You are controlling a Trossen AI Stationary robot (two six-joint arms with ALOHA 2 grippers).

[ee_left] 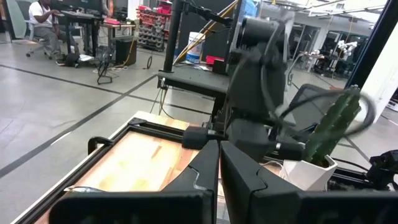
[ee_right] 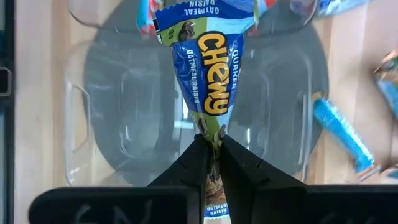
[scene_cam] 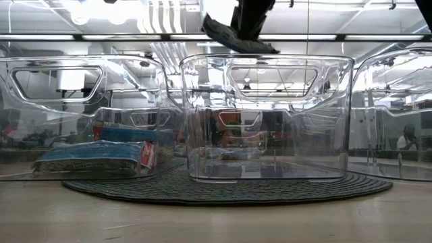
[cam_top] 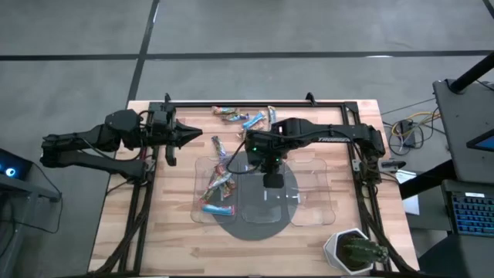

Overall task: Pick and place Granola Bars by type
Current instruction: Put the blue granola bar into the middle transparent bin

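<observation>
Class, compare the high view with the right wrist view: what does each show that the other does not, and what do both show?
Only the high view shows the left gripper parked shut at the table's left, loose granola bars at the far edge, and the potted cactus. Only the right wrist view shows the print on the blue bar pinched by the right gripper. Both show the clear trays on the round grey mat.

Both arms are matte black with boxy joints; the right arm bears pale lettering, a green light and thin black cables.
</observation>
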